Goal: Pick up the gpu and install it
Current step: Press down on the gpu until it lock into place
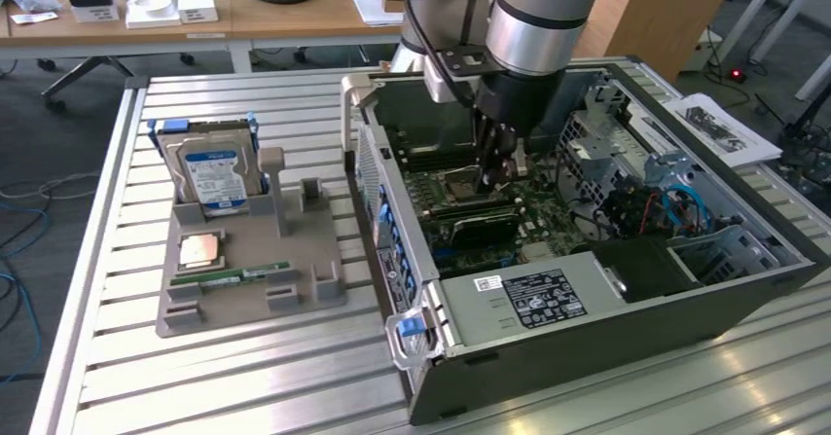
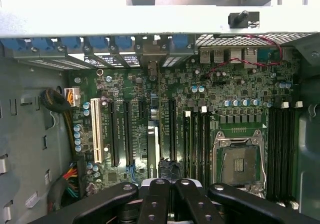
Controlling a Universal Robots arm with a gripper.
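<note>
At the exterior view's left, the slatted metal counter (image 1: 234, 377) is carrying a grey holder (image 1: 247, 304). A blue-labelled hard drive (image 1: 214, 177) is standing upright at the holder's far end. A square processor chip (image 1: 198, 250) and a green memory stick (image 1: 240, 275) are lying flat nearer the front. Bare slats are leaving free room all round the holder's edges.

Just beside it, toward the exterior view's right, the open computer case (image 1: 585, 308) is lying on its side. Its rim is forming a wall around the motherboard (image 2: 240, 84). A silver power supply (image 1: 532, 294) is filling the near corner.

The arm is reaching straight down through the open top, and the hand (image 1: 501, 177) is hanging inside the case walls, over the middle of the board.

The gpu (image 1: 474, 226) is standing on edge among the expansion slots. In the wrist view the gpu (image 2: 153, 149) is showing as a thin strip running toward the rear panel. The long black slots are sitting on one side of it, and the memory slots and the open processor socket on the other. Narrow lanes are separating its edges from those neighbours.

The hand (image 2: 168, 171) is pressed together, its tips hanging in the air above the board. They are holding nothing.
</note>
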